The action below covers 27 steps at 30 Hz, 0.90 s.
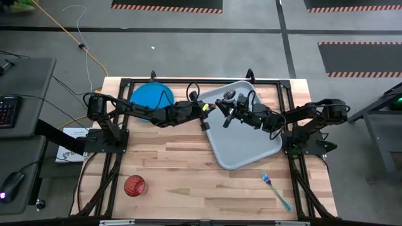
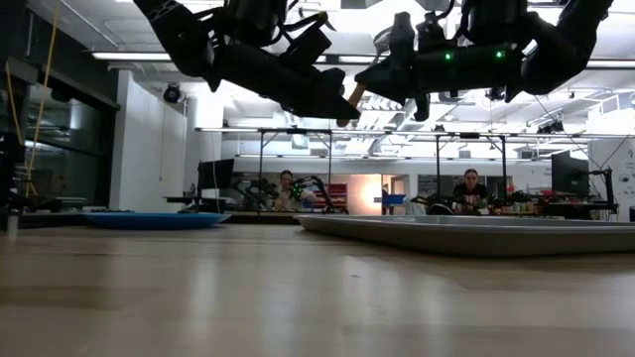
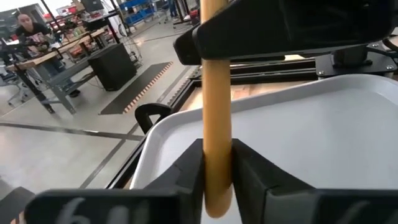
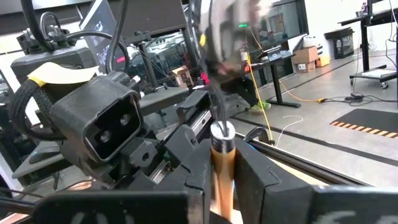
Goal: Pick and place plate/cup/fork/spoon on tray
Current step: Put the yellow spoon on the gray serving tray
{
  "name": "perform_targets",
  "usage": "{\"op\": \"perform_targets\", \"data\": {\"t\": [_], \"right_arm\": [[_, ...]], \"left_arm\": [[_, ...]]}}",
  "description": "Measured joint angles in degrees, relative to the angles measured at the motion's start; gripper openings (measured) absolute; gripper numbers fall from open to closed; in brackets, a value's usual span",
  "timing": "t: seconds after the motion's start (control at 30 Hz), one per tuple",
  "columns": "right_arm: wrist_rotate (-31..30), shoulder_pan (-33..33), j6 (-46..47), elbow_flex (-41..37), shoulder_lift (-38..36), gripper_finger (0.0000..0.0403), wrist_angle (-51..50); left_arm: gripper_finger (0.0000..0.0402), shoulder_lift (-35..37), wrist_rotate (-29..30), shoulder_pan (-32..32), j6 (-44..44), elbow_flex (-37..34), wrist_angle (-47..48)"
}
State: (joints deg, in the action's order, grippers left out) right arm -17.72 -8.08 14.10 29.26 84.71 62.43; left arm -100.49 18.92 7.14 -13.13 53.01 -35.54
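Observation:
The spoon (image 3: 216, 112), orange handle and silvery bowl (image 4: 229, 43), hangs in the air over the left part of the tray (image 1: 251, 147), held between both grippers. My left gripper (image 1: 210, 112) reaches in from the table's left and is shut on the handle. My right gripper (image 1: 225, 114) reaches in from the right and is closed on the same handle higher up. The blue plate (image 1: 151, 97) lies flat at the far left. The red cup (image 1: 134, 186) stands near the front left. The blue fork (image 1: 276, 191) lies near the front right. My left gripper pinches the orange handle near its free lower end (image 3: 216, 165) between its two fingers, which come in about level from the table's left and lie across the handle. The spoon stands steeply, bowl up, clear of the tray. My right gripper has the handle's upper end, just below the metal neck (image 4: 222, 152), between its two fingers. They come in about level from the table's right, across the handle. The bowl rises above the fingers.
The tray (image 2: 476, 230) lies slanted on the table's right half, and the plate (image 2: 149, 220) is beside its far left corner. Bare wood spreads across the table's middle and front. People sit at benches in the room beyond.

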Motion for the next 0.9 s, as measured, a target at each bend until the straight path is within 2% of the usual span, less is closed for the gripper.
{"op": "perform_targets", "data": {"t": [0.13, 0.37, 0.7, 0.9], "right_arm": [[0.2, 0.0, -1.0, 0.0, 0.0, 0.0053, -0.1], [0.3, 0.0, -1.0, 0.0, 0.0, 0.0071, 0.2], [0.2, -0.2, -1.1, 0.0, 0.0, 0.0124, -0.4], [-1.4, -0.2, -1.6, 0.0, -0.8, 0.0168, -3.6]], "left_arm": [[0.0029, 0.0, 0.0, 0.0, -0.5, 0.0, 0.5], [0.0027, 0.0, 0.1, 0.0, -1.1, 0.1, 1.7], [0.0025, 0.3, 7.1, 0.0, -5.1, 0.1, 5.0], [0.0024, 1.2, 16.0, 0.0, -9.0, 0.0, 8.2]]}}
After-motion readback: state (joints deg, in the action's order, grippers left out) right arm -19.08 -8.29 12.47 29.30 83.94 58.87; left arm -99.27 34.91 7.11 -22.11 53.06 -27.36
